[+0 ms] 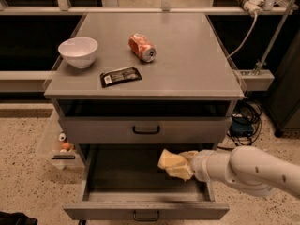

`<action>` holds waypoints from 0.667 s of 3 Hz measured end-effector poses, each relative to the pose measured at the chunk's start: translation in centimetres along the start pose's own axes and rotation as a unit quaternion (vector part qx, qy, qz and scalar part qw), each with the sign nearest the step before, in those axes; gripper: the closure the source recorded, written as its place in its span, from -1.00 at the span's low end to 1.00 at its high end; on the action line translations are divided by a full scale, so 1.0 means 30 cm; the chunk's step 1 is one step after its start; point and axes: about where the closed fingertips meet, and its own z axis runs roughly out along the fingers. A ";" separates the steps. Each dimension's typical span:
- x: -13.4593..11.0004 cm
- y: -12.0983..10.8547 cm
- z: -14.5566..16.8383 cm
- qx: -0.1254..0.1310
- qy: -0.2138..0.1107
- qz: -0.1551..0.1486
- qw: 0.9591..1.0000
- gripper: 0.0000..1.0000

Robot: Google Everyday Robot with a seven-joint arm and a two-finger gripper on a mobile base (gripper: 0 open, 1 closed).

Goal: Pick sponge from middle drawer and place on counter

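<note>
The middle drawer (105, 211) is pulled open below the counter (192, 60); its inside is dark. My gripper (180, 168) reaches in from the right on a white arm and sits over the drawer's right half. It is shut on the sponge (168, 159), a pale-yellow block that sticks out to the left of the pads, a little above the drawer floor. The rest of the drawer floor shows nothing else.
On the counter are a white bowl (78, 51) at the left, an orange soda can (142, 47) lying on its side, and a black packet (121, 76) near the front edge. The upper drawer front (187, 131) is shut. Cables (243, 121) lie on the floor at the right.
</note>
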 end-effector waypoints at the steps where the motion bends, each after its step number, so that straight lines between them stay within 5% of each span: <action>1: -0.117 0.077 -0.090 -0.007 0.023 0.014 1.000 1.00; 2: -0.162 0.201 -0.138 0.007 0.067 -0.011 0.998 1.00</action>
